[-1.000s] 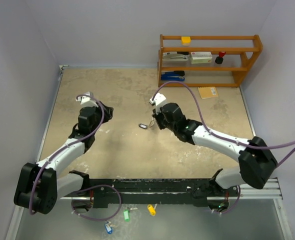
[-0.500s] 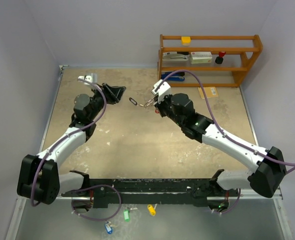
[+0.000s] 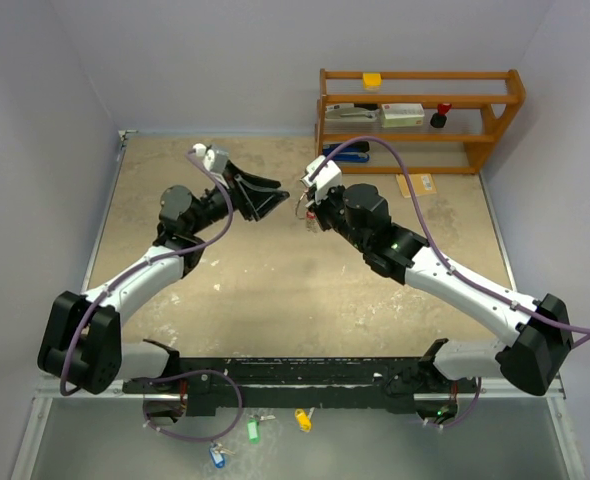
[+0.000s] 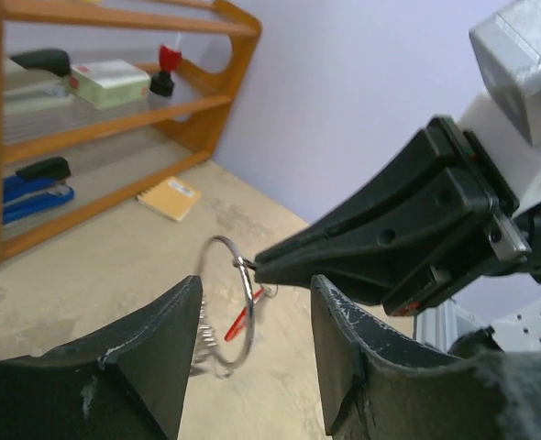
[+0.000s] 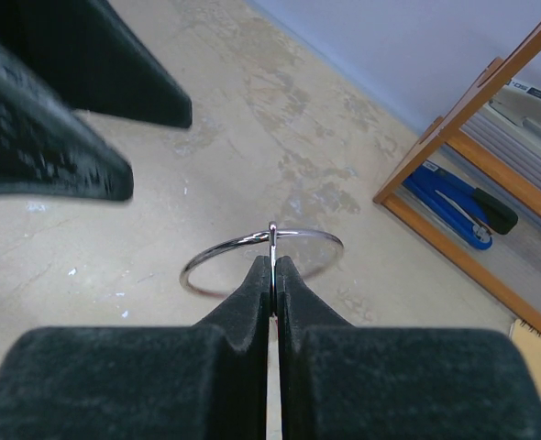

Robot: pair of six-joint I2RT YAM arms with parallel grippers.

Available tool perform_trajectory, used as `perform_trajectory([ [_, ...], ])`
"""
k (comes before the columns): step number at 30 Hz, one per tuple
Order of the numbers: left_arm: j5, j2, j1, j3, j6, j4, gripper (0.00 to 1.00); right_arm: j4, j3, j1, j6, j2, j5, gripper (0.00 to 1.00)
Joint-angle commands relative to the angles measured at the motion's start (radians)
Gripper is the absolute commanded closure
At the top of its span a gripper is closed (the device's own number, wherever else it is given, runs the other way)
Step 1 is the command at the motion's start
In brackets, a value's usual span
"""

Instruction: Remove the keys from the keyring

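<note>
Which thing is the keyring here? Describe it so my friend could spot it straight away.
Start at the wooden shelf at the far right of the table. Just left of it the right gripper is pinched shut. The keyring is the thin, round silver wire loop clamped at its tip, far finer than the chunky black fingers holding it.

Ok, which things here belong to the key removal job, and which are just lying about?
Job:
- keyring
- red-tagged key on it
- right gripper, pinching the ring
- left gripper, open near it

Lying about:
- wooden shelf
- blue stapler
- tan notepad
- green-tagged key
- yellow-tagged key
- blue-tagged key
</note>
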Motion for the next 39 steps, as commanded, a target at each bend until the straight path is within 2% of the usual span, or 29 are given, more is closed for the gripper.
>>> perform_trajectory([
  [1, 0.048, 0.009, -0.054, 0.051, 0.116, -0.106, 0.51, 0.069, 0.052, 0.006, -0.025, -0.021, 0.002, 1.00],
  [6, 0.021, 0.033, -0.111, 0.081, 0.241, -0.268, 0.52, 0.065, 0.059, 0.006, -0.033, -0.024, 0.015, 1.00],
  [12, -0.058, 0.041, -0.146, 0.069, 0.327, -0.314, 0.54, 0.062, 0.061, 0.009, -0.024, -0.034, 0.008, 1.00],
  [17, -0.148, 0.033, -0.156, 0.063, 0.355, -0.296, 0.55, 0.052, 0.062, 0.013, -0.016, -0.042, -0.002, 1.00],
  [23, -0.168, 0.047, -0.165, 0.035, 0.297, -0.159, 0.57, 0.050, 0.054, 0.016, -0.007, -0.039, -0.003, 1.00],
  [29, -0.217, 0.070, -0.184, 0.016, 0.265, -0.074, 0.65, 0.053, 0.056, 0.022, 0.005, -0.036, -0.018, 1.00],
  [34, -0.267, 0.086, -0.198, 0.006, 0.285, -0.076, 0.84, 0.054, 0.057, 0.026, 0.003, -0.038, -0.015, 1.00],
  [39, -0.264, 0.112, -0.205, 0.006, 0.287, -0.085, 0.85, 0.061, 0.061, 0.029, -0.001, -0.043, -0.014, 1.00],
])
